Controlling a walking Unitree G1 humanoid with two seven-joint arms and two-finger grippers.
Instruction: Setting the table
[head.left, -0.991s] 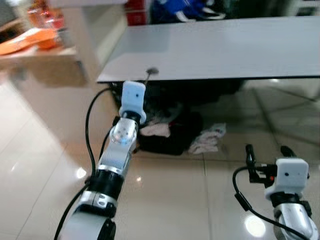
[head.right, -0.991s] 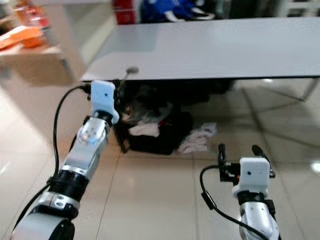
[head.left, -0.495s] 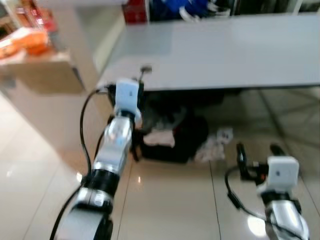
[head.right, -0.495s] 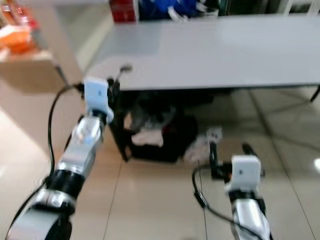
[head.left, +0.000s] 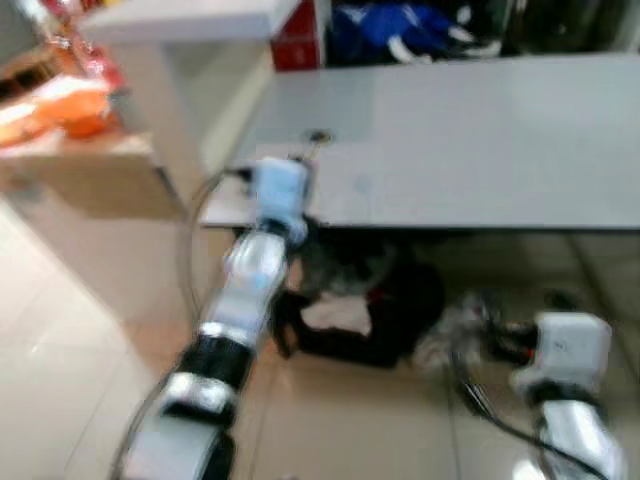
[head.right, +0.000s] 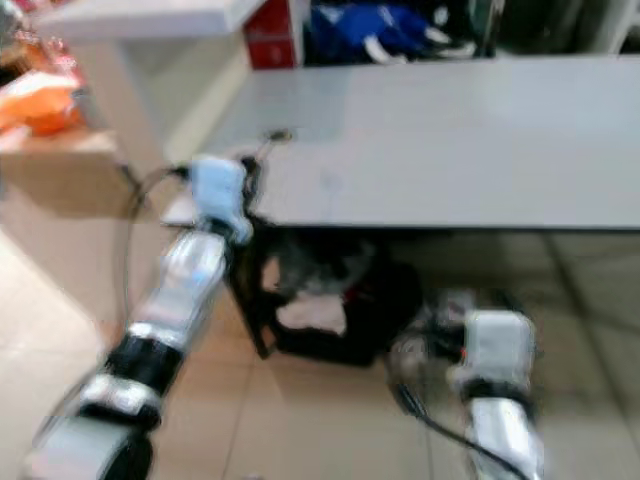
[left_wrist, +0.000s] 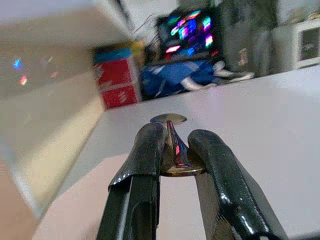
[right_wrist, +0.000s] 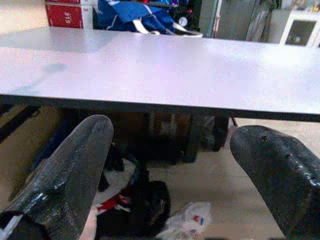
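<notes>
One metal spoon, shiny and thin-handled, is pinched between the two glossy black fingers of the left hand at the near left corner of the smooth grey table. The right hand hangs low with its fingers spread, facing the table's edge above a black bag on the floor.

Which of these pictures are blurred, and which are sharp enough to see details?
Both eye views are motion-blurred, smearing the right end effector; the left wrist view shows the left end effector holding the spoon fairly sharply, its background soft; the right wrist view renders the table clearly.
</notes>
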